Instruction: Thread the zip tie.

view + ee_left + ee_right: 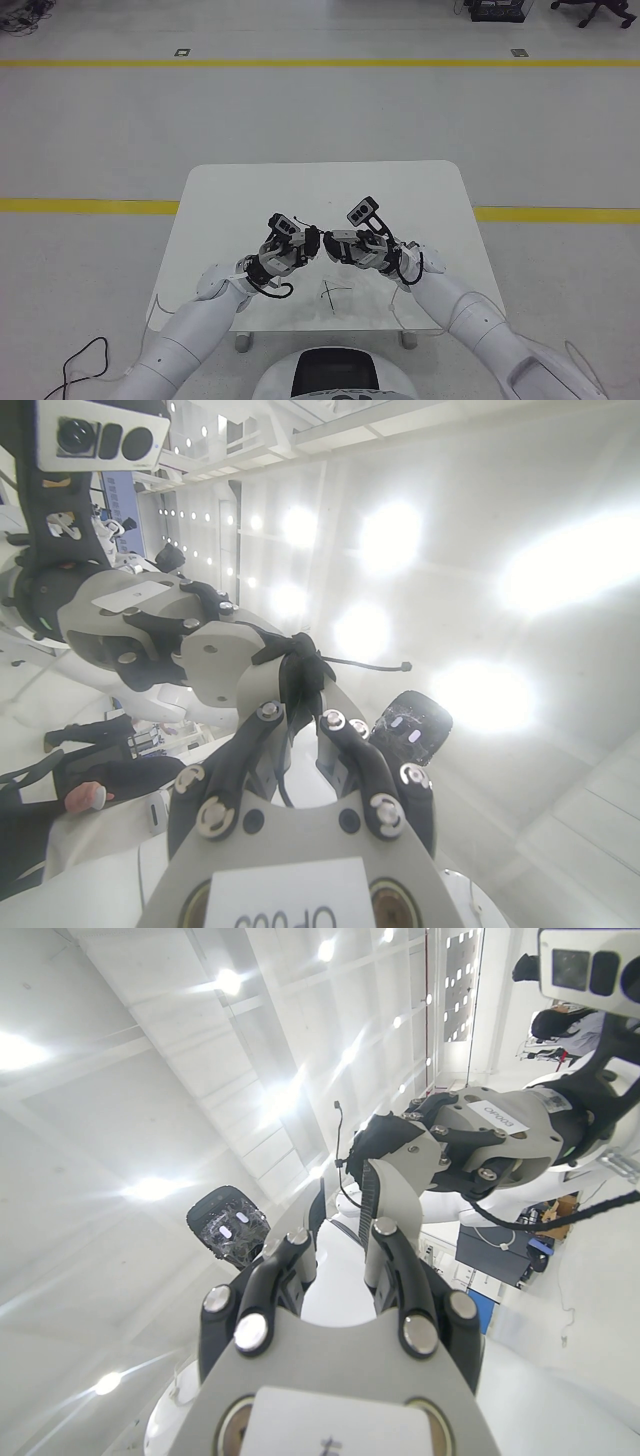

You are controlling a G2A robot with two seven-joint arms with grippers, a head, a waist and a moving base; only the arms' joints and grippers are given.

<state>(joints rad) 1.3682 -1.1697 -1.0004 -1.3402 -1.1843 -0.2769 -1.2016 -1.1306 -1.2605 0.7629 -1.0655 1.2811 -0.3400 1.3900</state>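
Here, both arms meet in the air above the middle of the white rectangular table (420, 190), tips almost touching. The thin black plastic zip tie (340, 1162) hangs between them, clear of the tabletop. It is a narrow, slightly wavy strap that ends in a small square head at its free tip. A small dark lump sits partway along it, and below the lump the strap bends in a soft curve. Whether that lump is a second locking part I cannot tell.

The left gripper (310, 685) has its fingers drawn together. Their tips are wrapped in black cloth (380, 1135), and the strap comes out of that wrapped pinch with its headed end pointing away from both grippers.

The right gripper (346, 1178) has its fingers spread, ribbed black pads (369, 1198) facing each other across a plain gap. The curved lower part of the strap lies in line with that gap. One of these fingers stands just beside the left gripper's cloth-covered tips.

A black cross mark (335, 292) is drawn on the table near its near edge, below the grippers.
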